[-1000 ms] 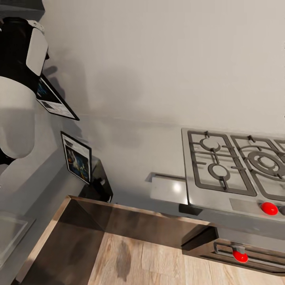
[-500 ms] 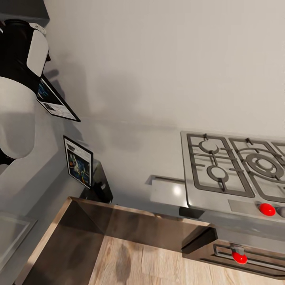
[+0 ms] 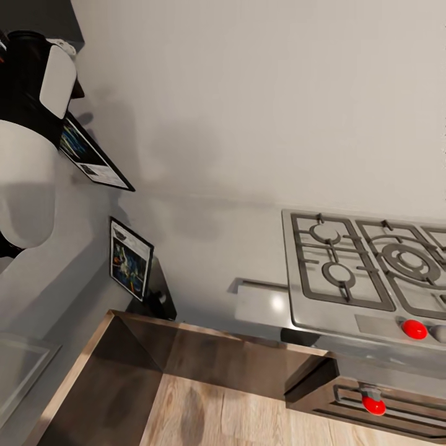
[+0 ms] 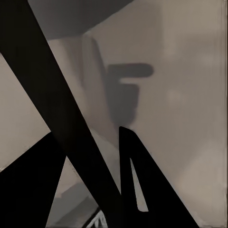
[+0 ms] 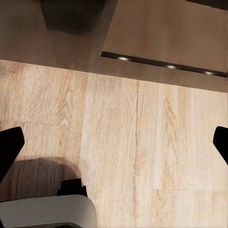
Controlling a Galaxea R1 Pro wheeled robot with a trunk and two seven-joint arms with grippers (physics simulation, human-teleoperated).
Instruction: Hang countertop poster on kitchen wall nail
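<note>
With the left fingers (image 4: pixel 28 190) closed on one thin black frame edge, held the poster (image 3: pixel 93 158) up in the air, tilted, close to the pale wall (image 3: pixel 260 93) above the back left corner of the tabletop (image 3: pixel 210 248). In the left wrist view, saw that edge as a single dark bar (image 4: pixel 61 109) crossing slantwise between the two fingers. Kept the right fingers (image 5: pixel 9 147) wide apart, clamped on nothing, over the light wooden floor (image 5: pixel 137 142).

Counted two poster-like panels in the head view: the held one, and a second panel (image 3: pixel 130 257) lower down at the same corner, with a dark blue picture, a white border and a black shape just beneath it. Could not tell whether that lower one was a separate thing or a reflection.

Counted one steel hob (image 3: pixel 365 260) set into the tabletop toward its right end, well apart from the poster. Counted two red knobs (image 3: pixel 414 328), one on the hob's front strip and one lower, on the dark cabinet fronts (image 3: pixel 248 359).
</note>
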